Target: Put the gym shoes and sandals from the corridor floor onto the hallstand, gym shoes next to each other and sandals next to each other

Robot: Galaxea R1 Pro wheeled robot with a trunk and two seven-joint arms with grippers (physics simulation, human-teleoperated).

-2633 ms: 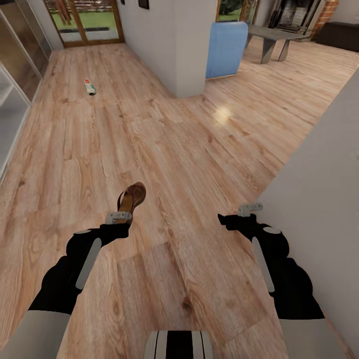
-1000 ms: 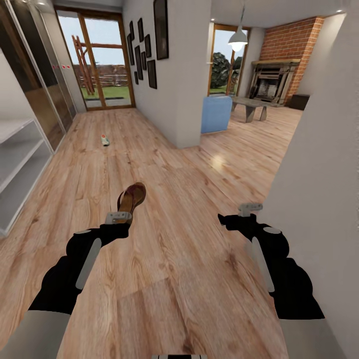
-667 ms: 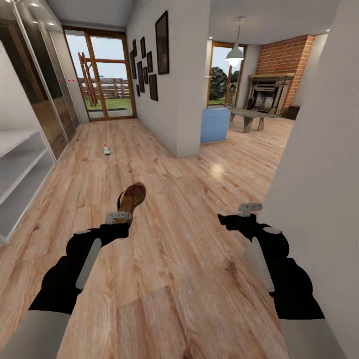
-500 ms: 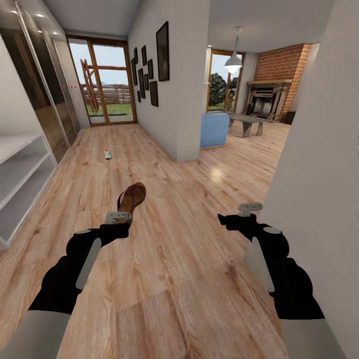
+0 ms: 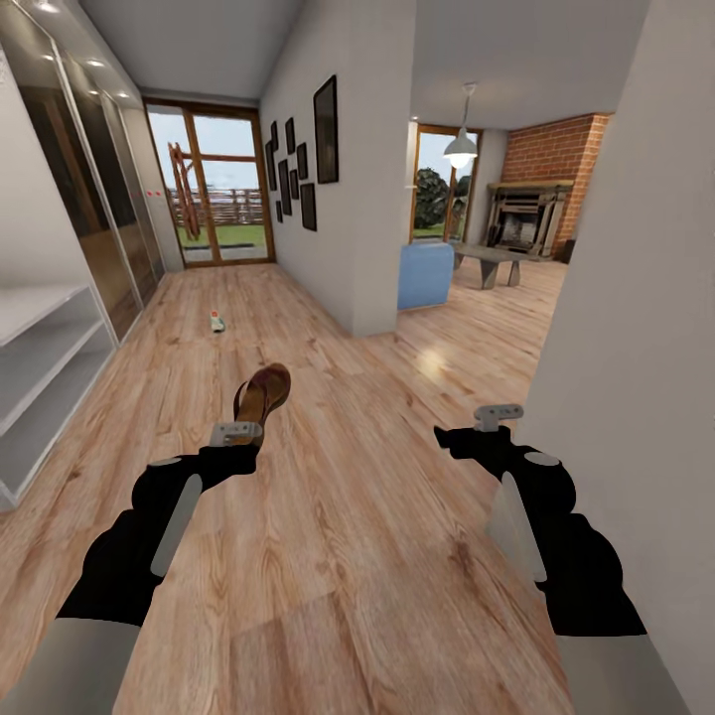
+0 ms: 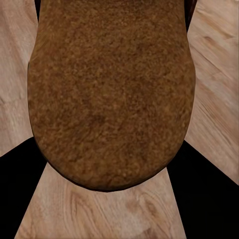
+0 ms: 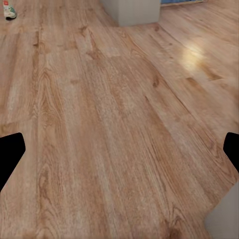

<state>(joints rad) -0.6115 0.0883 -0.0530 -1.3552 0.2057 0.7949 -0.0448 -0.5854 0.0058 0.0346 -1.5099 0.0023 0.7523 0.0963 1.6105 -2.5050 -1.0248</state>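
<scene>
A dark brown sandal (image 5: 263, 392) with a tan footbed is held above the corridor floor (image 5: 367, 516), and my left gripper (image 5: 241, 430) is shut on its near end. In the left wrist view the sandal's brown sole (image 6: 109, 89) sits between the two black fingers (image 6: 20, 191). Far down the corridor one gym shoe (image 5: 216, 321), white with green and red, lies on the floor; it also appears as a small gym shoe (image 7: 8, 11) in the right wrist view. My right gripper (image 5: 459, 434) hangs open and empty over bare planks. A white unit with open tiers (image 5: 40, 372) stands at the left; I cannot tell whether it is the hallstand.
A grey wall (image 5: 636, 348) runs close beside my right arm. A wall corner (image 5: 372, 248) juts out ahead, with a blue armchair (image 5: 425, 275) and a living room behind it. Glass doors (image 5: 214, 189) close the corridor's far end.
The head camera has tilted upward, bringing the white tiered unit, ceiling and far doors into view. Both arms and the held sandal keep the same pose.
</scene>
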